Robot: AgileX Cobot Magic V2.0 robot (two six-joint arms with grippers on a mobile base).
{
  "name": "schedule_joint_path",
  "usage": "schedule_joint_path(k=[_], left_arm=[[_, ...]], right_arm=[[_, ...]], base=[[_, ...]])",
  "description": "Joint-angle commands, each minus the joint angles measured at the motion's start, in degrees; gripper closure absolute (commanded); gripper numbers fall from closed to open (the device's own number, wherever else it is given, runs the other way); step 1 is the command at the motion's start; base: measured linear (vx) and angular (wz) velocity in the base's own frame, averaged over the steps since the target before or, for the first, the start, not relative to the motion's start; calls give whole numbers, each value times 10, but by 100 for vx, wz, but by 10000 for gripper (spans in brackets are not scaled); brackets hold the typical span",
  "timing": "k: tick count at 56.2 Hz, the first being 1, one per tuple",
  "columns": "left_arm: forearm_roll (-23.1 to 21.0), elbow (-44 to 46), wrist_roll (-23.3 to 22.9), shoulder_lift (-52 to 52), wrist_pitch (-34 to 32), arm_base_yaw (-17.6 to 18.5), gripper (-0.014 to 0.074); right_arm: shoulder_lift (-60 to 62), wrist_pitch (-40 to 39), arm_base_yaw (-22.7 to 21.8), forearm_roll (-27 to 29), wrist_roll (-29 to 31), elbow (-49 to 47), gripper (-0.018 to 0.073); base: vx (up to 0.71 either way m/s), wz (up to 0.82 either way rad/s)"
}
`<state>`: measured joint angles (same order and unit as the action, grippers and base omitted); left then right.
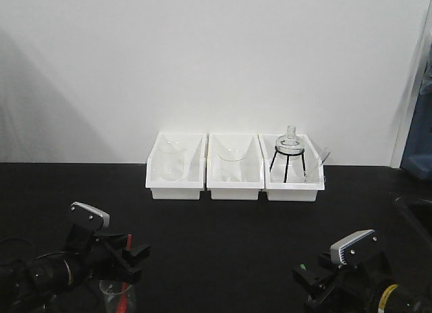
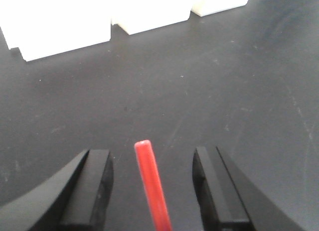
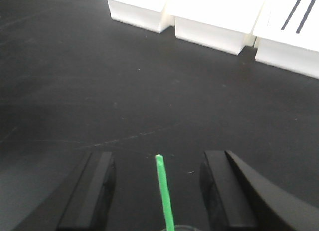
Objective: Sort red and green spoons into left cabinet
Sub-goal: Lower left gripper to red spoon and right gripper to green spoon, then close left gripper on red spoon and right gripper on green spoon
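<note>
Nothing is sorted yet: neither spoon is in the left cabinet, which no view clearly shows. The left end effector [image 2: 150,159] is open, its jaws flanking the red spoon [image 2: 153,191] without touching it, at the bottom centre of its wrist view. The right end effector [image 3: 157,161] is likewise open around the green spoon [image 3: 165,191]. Each handle runs from the bottom edge upward, tip toward the white bins [image 1: 235,185]. In the front view the red one seems to stand near upright in a glass [image 1: 115,293]. Grasping, carrying and placing both remain.

Red spoon [image 1: 126,243] by the left gripper [image 1: 133,262] — three white bins [image 1: 234,185] behind
</note>
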<state>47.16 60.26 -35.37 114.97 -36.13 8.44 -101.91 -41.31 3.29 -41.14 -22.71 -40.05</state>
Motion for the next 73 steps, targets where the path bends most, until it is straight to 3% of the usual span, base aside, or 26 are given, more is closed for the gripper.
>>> schedule_joint_path(k=[1, 13, 32, 48, 64, 73], left_arm=[[-19, 17, -5, -22, -48, 2, 113], [-36, 17, -5, -13, -55, 2, 144], [-49, 17, -5, -12, -67, 2, 223], [-49, 17, -5, -13, -68, 2, 397], [-49, 17, -5, -14, -69, 2, 596], [-49, 16, -5, -33, -71, 2, 605]], right_arm=[[6, -46, -3, 5, -8, -30, 111], [-19, -45, -3, 3, -11, -48, 157], [-29, -44, -3, -8, -17, -49, 369], [-29, -42, -3, -8, -35, -49, 575], [-27, -53, -4, -5, -35, -49, 568], [-8, -54, -4, -5, -35, -49, 568]], base=[[0, 0], [0, 0], [0, 0], [0, 0], [0, 0], [0, 0]])
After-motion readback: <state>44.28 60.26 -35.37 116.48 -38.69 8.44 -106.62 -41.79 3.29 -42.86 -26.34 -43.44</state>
